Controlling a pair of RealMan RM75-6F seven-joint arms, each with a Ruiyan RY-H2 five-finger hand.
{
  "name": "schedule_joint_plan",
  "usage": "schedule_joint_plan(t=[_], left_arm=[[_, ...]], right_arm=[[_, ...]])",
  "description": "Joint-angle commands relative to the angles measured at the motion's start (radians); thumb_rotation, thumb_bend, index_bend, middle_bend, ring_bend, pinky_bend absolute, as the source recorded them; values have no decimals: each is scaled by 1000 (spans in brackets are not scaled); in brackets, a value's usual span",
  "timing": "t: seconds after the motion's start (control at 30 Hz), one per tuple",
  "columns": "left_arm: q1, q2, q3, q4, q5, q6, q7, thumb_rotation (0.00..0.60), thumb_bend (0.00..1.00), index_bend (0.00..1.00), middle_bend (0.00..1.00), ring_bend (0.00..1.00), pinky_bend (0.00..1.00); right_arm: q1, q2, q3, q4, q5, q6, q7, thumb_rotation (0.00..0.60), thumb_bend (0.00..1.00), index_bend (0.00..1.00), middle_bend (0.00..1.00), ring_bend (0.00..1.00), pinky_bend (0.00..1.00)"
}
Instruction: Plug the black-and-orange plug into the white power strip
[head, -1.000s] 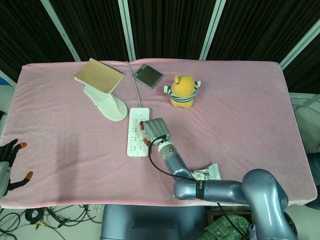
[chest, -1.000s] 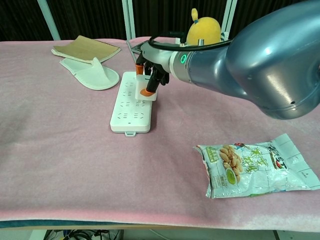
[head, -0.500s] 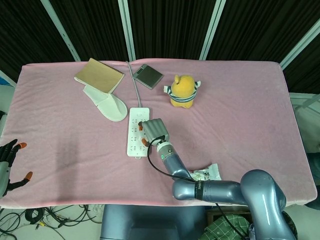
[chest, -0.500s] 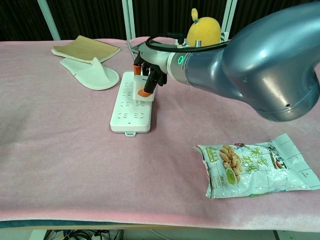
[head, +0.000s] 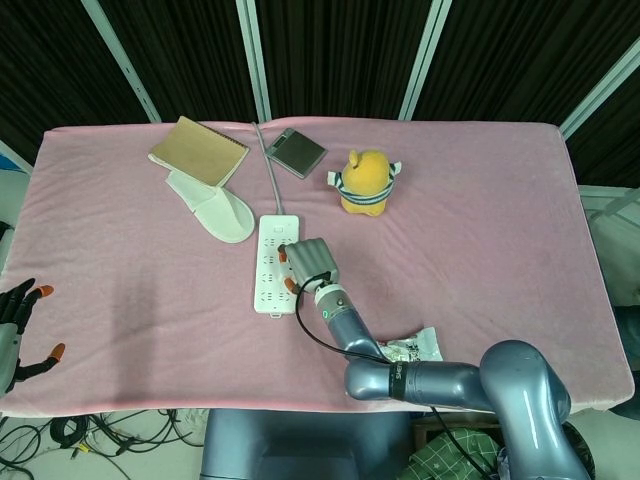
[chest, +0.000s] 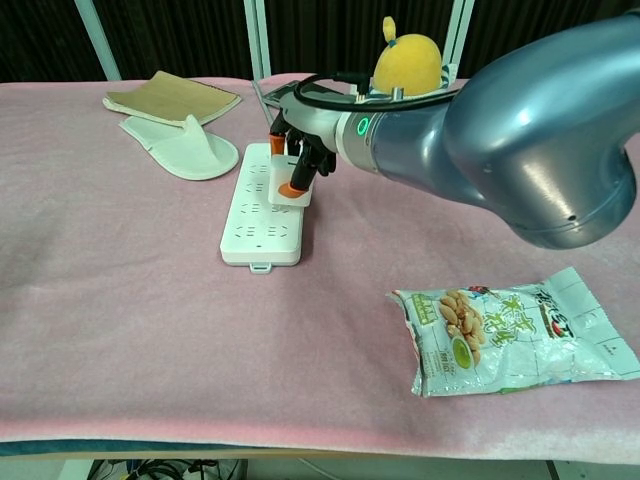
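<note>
The white power strip (head: 266, 283) (chest: 252, 226) lies lengthwise in the middle of the pink table. My right hand (head: 311, 262) (chest: 304, 148) hovers over the strip's right side, fingers curled down around the black-and-orange plug (chest: 289, 187). The plug's lower end touches the strip's top face near its far half. Much of the plug shows between the fingers. A black cable (head: 310, 335) trails from the hand back along the arm. My left hand (head: 17, 325) hangs off the table's near left corner, fingers spread and holding nothing.
A white slipper (head: 213, 208) and a tan notebook (head: 198, 150) lie far left of the strip. A dark flat case (head: 295, 152) and a yellow plush toy (head: 364, 183) sit behind. A snack bag (chest: 510, 332) lies near right. The strip's grey cord (head: 270, 175) runs to the far edge.
My right hand has shifted slightly left and down, bringing the plug closer onto the strip's face. The left hand has not moved.
</note>
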Motion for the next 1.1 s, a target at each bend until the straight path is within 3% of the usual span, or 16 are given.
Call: schedule_joint_plan(t=[0.03, 0.63, 1.1], left_arm=[[0, 0, 0, -1, -1, -1, 1, 600, 272, 109, 14, 0, 0], [-1, 2, 0, -3, -3, -3, 2, 600, 272, 109, 14, 0, 0], [-2, 4, 0, -6, -7, -7, 3, 600, 272, 109, 14, 0, 0]], right_arm=[[-1, -3, 0, 4, -2, -2, 1, 600, 389, 729, 633, 676, 473], [14, -29, -1, 38, -7, -8, -28, 600, 388, 757, 643, 681, 474], [43, -57, -5, 68, -25, 4, -78, 600, 397, 889, 728, 744, 530]])
